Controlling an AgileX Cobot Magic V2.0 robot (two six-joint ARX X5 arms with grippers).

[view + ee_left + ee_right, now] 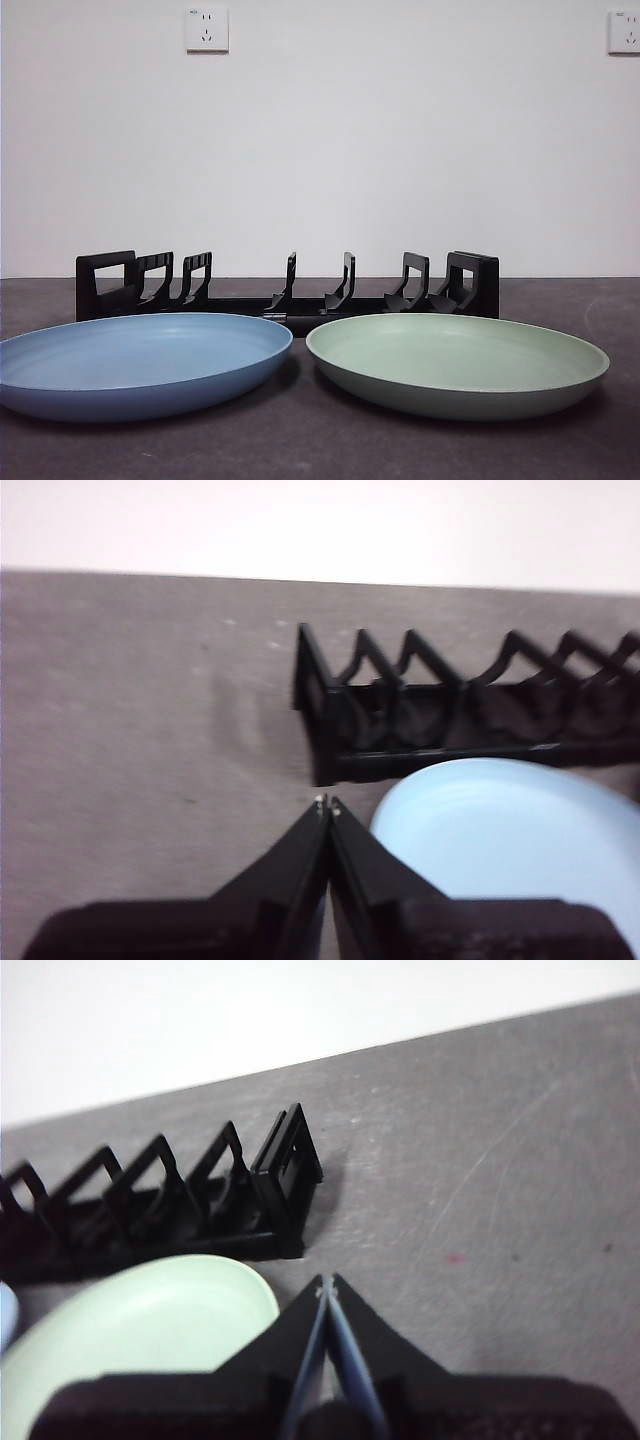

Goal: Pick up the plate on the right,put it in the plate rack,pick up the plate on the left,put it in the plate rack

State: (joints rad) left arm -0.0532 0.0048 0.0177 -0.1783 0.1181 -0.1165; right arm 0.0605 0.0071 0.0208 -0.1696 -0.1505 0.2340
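So the plate rack (288, 290) is the anchor here: a long black thing sitting across the dark table (320, 450), with pairs of curved dividers standing up along it and a boxy end on each side. No plate sits in any of its slots.

Starting on the left, the blue plate (140, 362) lies flat on the table right in front of the rack's left half, its back rim running just below the rack. The left gripper (328, 803) hangs above the table off the rack's left end, close to the blue plate's (520, 830) edge, with its jaws pinched together tip to tip and nothing between them.

Moving right, the green plate (455, 362) lies flat in front of the rack's right half, beside the blue one with a narrow gap between their rims. The right gripper (326, 1285) hovers off the rack's (160, 1200) right end, near the green plate's (150, 1320) rim, and its jaws are also closed down to a point, gripping nothing.

Behind the rack is a plain white wall (320, 150) with two sockets (206, 29) up high.
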